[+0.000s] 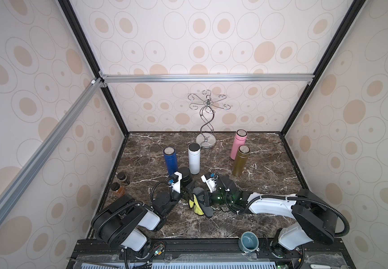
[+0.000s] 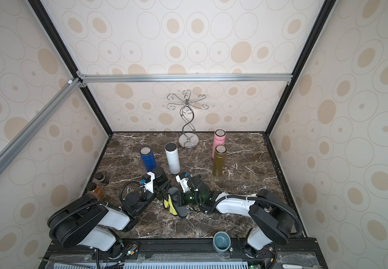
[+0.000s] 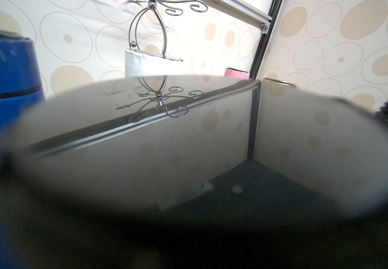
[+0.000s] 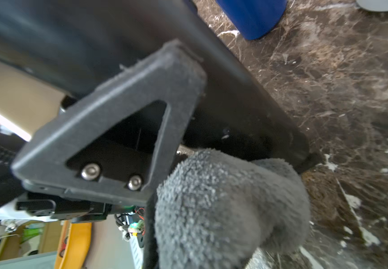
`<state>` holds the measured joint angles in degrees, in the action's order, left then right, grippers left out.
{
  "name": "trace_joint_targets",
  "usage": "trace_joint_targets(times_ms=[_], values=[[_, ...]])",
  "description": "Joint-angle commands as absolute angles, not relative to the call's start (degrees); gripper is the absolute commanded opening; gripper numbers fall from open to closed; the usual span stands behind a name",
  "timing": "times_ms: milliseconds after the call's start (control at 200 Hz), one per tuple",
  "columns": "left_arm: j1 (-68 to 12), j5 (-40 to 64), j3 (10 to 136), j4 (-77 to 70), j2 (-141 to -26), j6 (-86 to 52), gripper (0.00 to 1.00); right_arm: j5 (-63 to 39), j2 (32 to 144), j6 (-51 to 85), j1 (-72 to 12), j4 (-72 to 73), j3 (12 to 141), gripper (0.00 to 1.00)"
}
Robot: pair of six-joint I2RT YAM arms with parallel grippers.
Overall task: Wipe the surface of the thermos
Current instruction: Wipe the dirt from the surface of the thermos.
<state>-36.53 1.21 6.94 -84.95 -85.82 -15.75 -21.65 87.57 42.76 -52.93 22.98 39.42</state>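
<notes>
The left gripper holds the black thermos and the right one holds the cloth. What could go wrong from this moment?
1. The left gripper and right gripper are very near each other at the black thermos; a wide wipe might make them collide.
2. The blue thermos and white thermos stand close behind it; a push could tip one.
3. The cloth hangs loose from the right gripper and may drag on the table.
</notes>
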Motion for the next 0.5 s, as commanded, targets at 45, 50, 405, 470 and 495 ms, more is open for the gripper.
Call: trace_joint_targets(times_ms=[45, 50, 405, 470, 495], values=[[-36.2, 2.2, 8.9, -86.4, -87.1, -17.2, 0.0, -18.8, 91.9, 39.1, -53.7, 19.0, 42.9, 0.0], [-36.1, 2.2, 8.9, -86.4, -87.1, -17.2, 0.0, -18.6, 92.0, 39.1, -53.8, 19.0, 42.9, 0.0], [-36.3, 2.5, 8.8, -85.0, -85.8, -17.4, 0.0, -15.1, 100.2, 39.4, -54.0, 20.3, 44.3, 0.0], [-36.5, 2.3, 8.8, -84.5, -85.4, -17.2, 0.0, -14.1, 99.4, 38.8, -54.7, 20.6, 44.2, 0.0], [-36.5, 2.2, 8.8, -84.3, -85.2, -17.1, 0.0, -13.8, 99.1, 38.6, -55.0, 20.8, 44.3, 0.0]])
